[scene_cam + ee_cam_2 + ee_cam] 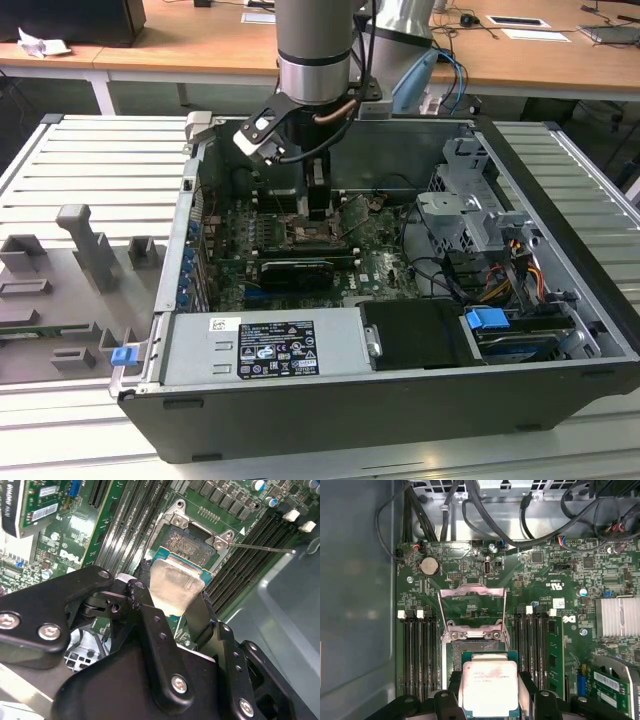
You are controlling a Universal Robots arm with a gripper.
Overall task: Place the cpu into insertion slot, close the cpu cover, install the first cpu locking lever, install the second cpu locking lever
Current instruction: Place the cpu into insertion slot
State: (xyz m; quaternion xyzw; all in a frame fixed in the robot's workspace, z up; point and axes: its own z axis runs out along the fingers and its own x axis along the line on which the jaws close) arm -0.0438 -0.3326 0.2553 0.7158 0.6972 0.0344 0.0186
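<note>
My gripper [489,692] is shut on the cpu [487,687], a flat square chip with a pale metal top [175,582], black fingers [137,595] pressing two opposite edges. It hangs just above the insertion slot [472,647], partly overlapping its near edge; in the second wrist view the dark socket [192,542] lies just beyond the chip. The cpu cover [472,591] is swung open, lying back past the slot. A thin lever rod [260,547] sticks out beside the socket. In the exterior view the gripper [318,205] reaches down into the computer case over the motherboard.
Memory slots [417,650] run along both sides of the socket. A black graphics card [290,272], the power supply [260,345], a drive cage [470,210] and loose cables [485,510] crowd the case. Grey fixtures [90,245] stand on the ribbed table at the exterior view's left.
</note>
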